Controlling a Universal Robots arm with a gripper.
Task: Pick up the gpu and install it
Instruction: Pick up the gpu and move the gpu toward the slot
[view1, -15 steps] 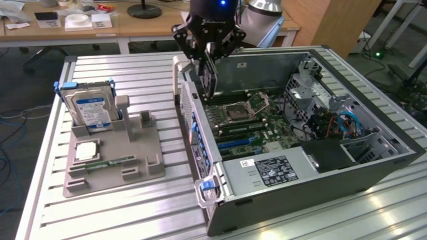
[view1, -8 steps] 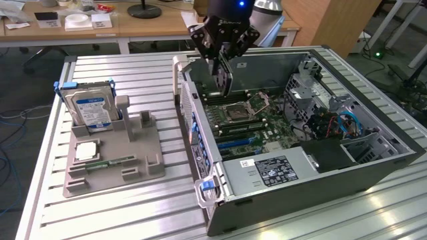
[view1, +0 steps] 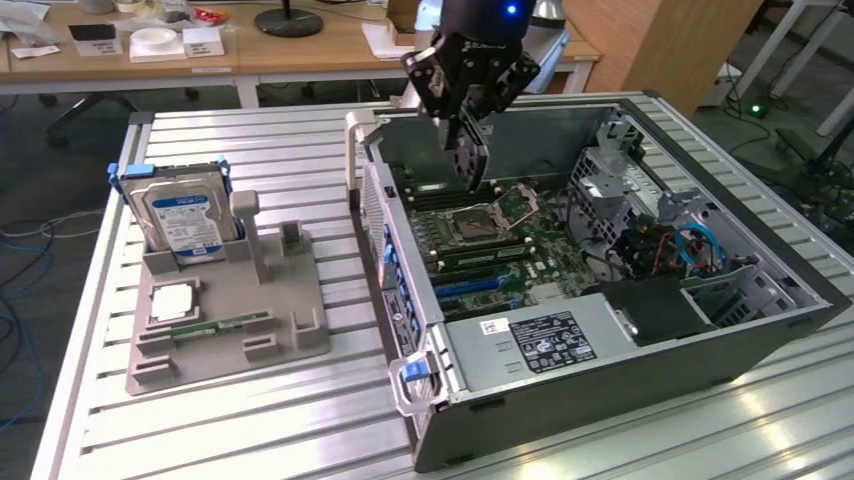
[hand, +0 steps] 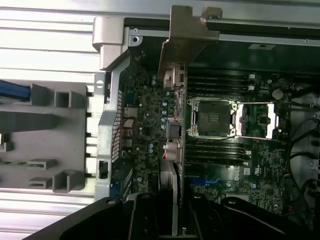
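Note:
Over the open computer case (view1: 747, 190), my gripper (view1: 463, 128) is shut on the gpu (view1: 470, 162). The card hangs on edge, its lower edge well above the motherboard (view1: 534, 245) near the case's rear wall. Seen from the wrist, the gpu (hand: 173, 135) runs edge-on from between my black fingers (hand: 145, 220), past its heatsink, out to its silver end bracket (hand: 187, 30), which sits at the case's rear wall. The CPU socket (hand: 212, 117) lies just beside the card. The card's edge touches no slot.
A grey parts holder (view1: 227, 310) stands at the exterior view's left, holding a silver hard drive with a blue label (view1: 184, 215), a chip (view1: 174, 300) and a narrow memory stick (view1: 214, 326). Inside the case are a power supply (view1: 534, 340), a drive cage and cables (view1: 667, 250).

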